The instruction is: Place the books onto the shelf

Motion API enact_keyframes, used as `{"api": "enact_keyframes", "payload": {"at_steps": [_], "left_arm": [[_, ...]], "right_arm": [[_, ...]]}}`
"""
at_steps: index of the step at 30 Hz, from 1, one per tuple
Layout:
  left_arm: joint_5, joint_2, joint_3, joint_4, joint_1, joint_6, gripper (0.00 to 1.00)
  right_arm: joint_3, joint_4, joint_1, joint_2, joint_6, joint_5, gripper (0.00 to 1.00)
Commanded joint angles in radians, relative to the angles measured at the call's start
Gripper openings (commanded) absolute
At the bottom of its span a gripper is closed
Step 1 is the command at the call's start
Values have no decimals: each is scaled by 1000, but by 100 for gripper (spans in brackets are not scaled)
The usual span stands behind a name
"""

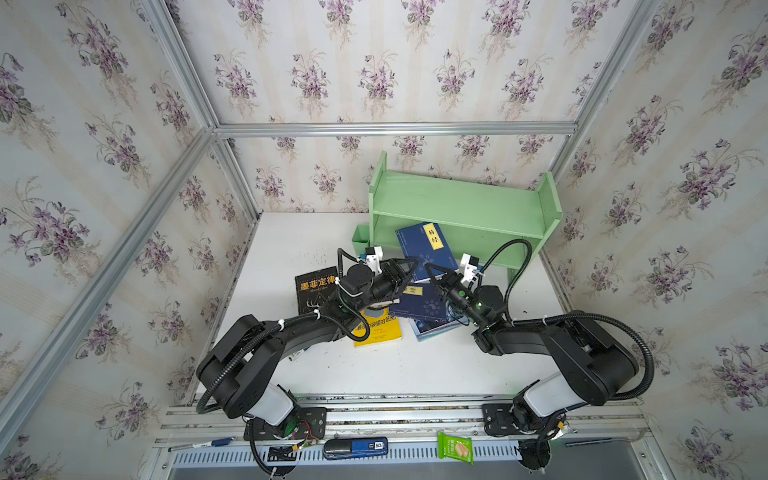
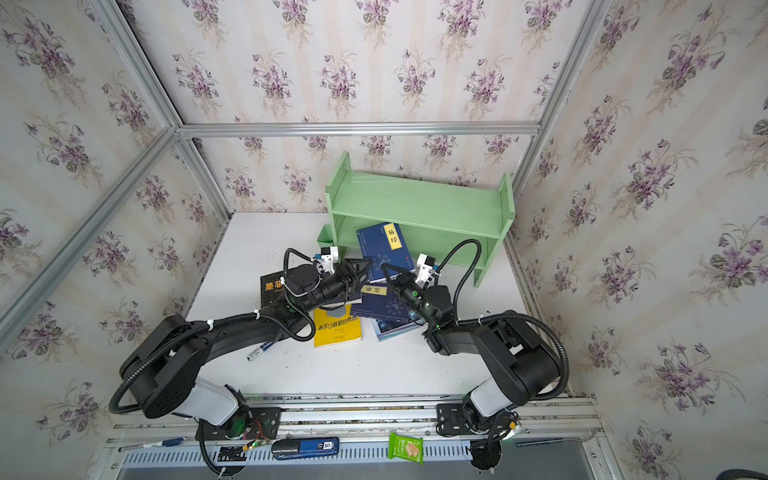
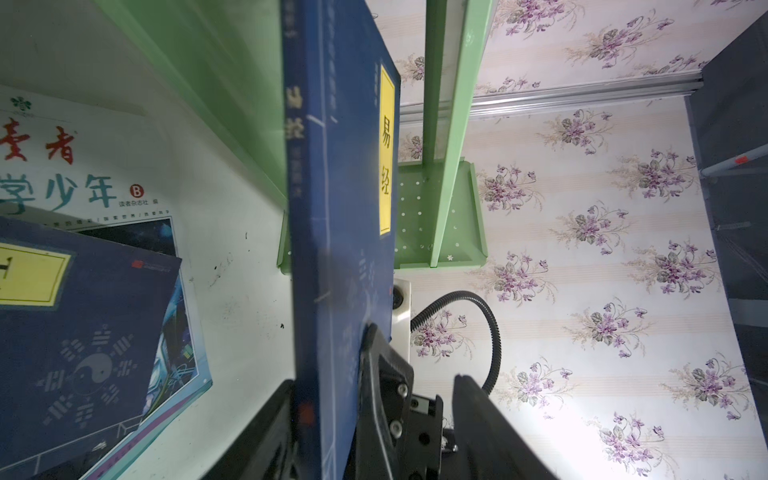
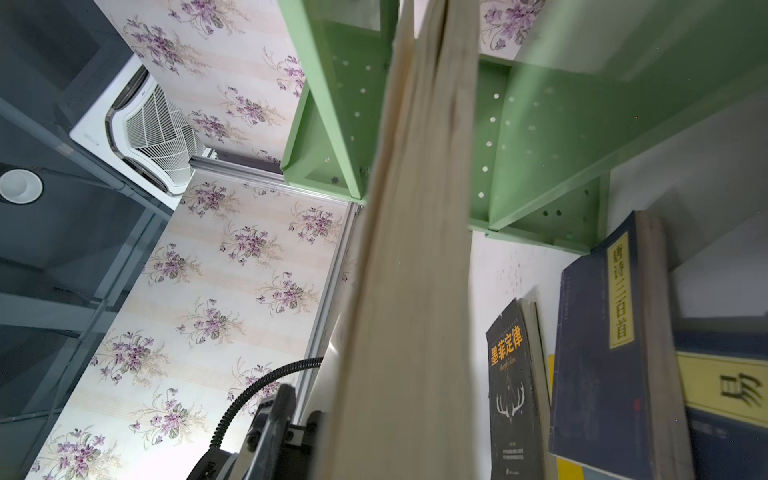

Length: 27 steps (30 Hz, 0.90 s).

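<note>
Left pincer [image 1: 411, 272] stands spread, its black wedge-shaped fingers [image 3: 478, 419] apart at the near spine-side corner of the navy book [image 1: 426, 249]. The right pincer [image 1: 431, 275] pinches the same book by its near page-side edge. Only one of its fingers [image 4: 274, 415] shows beside the cream, slightly fanned page block and the other is hidden, so the grip looks firm rather than proven. This thin rectangular paperback has a matte navy cover with faint pale linework and a narrow yellow label bearing black characters. It is raised above the white tabletop [image 1: 415, 365], cover up and tilted. Its long axis runs from the pincers toward the shelf [image 1: 457, 197], with the labelled far end reaching into the lower tier's opening. That shelf is smooth pale green board, two tiers between raised end panels dotted with small holes, set askew at the back of the tabletop. Flat on the tabletop beneath the arms lie a black antler book [image 1: 313, 286], a glossy yellow book [image 1: 380, 330] and a second navy book [image 1: 424, 305] overlapping a white-blue swirl book [image 3: 104, 166].
</note>
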Motion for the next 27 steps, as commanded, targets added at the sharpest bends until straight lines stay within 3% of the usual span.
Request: {"api": "enact_keyframes", "payload": {"at_steps": [1, 6, 14, 18, 22, 27], "left_arm": [[95, -1, 10, -60, 38, 70, 64], [172, -9, 54, -145, 94, 197, 67], [271, 43, 158, -200, 120, 270, 66], [279, 75, 168, -184, 120, 256, 49], [281, 90, 146, -98, 120, 219, 41], [341, 152, 116, 206, 117, 80, 26]], "right_arm": [[25, 61, -62, -8, 35, -257, 14], [24, -18, -140, -55, 43, -445, 14], [66, -381, -161, -207, -119, -518, 14], [96, -572, -164, -293, -213, -515, 13], [112, -661, -170, -342, -251, -520, 14], [89, -661, -172, -351, -224, -511, 14]]}}
